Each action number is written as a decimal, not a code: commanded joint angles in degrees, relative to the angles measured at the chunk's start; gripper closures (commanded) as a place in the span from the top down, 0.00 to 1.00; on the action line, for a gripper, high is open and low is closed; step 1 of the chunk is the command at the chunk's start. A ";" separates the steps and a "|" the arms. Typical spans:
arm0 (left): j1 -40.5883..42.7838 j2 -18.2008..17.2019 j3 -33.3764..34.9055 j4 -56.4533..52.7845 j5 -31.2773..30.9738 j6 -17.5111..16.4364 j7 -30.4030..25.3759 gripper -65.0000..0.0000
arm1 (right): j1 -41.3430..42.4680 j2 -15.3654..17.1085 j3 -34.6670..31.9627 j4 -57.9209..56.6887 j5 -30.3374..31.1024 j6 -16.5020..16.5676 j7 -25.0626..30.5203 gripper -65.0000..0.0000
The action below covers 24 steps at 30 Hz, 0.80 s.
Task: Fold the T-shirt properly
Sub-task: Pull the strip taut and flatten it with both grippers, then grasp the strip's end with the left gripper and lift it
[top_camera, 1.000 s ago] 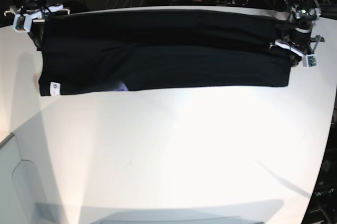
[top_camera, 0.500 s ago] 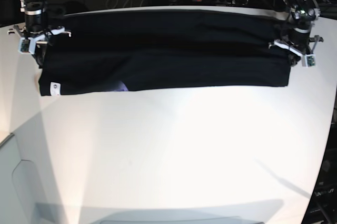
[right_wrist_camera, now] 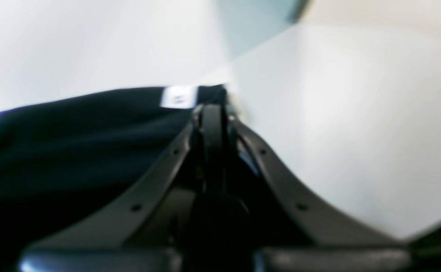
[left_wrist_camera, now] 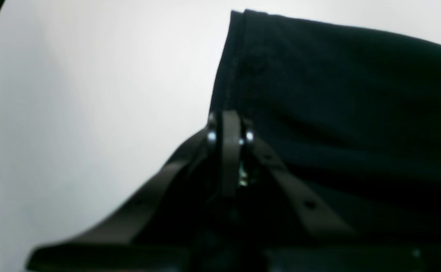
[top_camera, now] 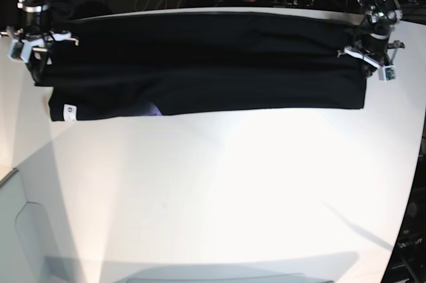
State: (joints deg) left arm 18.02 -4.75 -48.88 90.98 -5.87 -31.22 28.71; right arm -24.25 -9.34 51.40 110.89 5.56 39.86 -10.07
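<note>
Black T-shirt [top_camera: 200, 63]: lies as a long band across the far desk [top_camera: 219, 196], lengthwise fold apparently under way, crosswise folds outstanding; left claw [top_camera: 370, 56] and right claw [top_camera: 34, 53] each pinched closed on an end.

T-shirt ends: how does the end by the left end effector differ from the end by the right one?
The T-shirt end by the left end effector is plain black with a stitched hem; the end by the right end effector carries a small white tag. A purple patch peeks out nearer the right end, none near the left. Both ends are black and are held up above the white table.
</note>
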 commanded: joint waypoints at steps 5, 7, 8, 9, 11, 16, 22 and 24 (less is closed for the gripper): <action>-0.22 -0.83 0.14 1.55 -0.42 0.32 -1.24 0.00 | -4.19 0.34 -1.77 0.71 0.81 0.14 1.32 0.00; -0.31 -0.83 0.14 0.93 -0.24 0.32 -1.24 0.00 | -5.86 0.34 -4.41 0.63 0.55 0.14 1.32 0.00; -0.31 -0.83 0.14 0.84 -0.15 0.32 -1.24 0.00 | -6.56 0.77 -6.17 0.54 0.55 0.14 1.32 0.00; -0.31 -0.83 0.14 0.84 -0.15 0.32 -1.24 0.00 | -7.09 1.30 -7.66 0.54 0.46 0.14 1.32 0.00; -0.31 -0.83 0.14 0.84 -0.15 0.32 -1.24 0.00 | -7.35 1.74 -10.03 -0.34 -0.07 0.14 1.32 0.00; -0.31 -0.83 -0.04 0.93 -0.15 0.32 -1.24 0.00 | -3.13 0.77 -9.33 -2.10 -6.31 0.14 1.49 0.00; -0.31 -0.83 -0.13 0.67 -0.15 0.32 -1.24 0.00 | 3.28 0.34 0.87 -2.10 1.25 0.14 1.32 0.00; -0.31 -0.83 -0.13 0.58 -0.15 0.32 -1.24 0.00 | 4.78 0.34 1.83 -3.42 -0.51 0.14 1.32 0.00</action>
State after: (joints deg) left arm 17.74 -4.73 -48.64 90.76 -5.65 -31.29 28.53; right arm -19.27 -9.34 52.97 106.69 4.29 39.88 -10.26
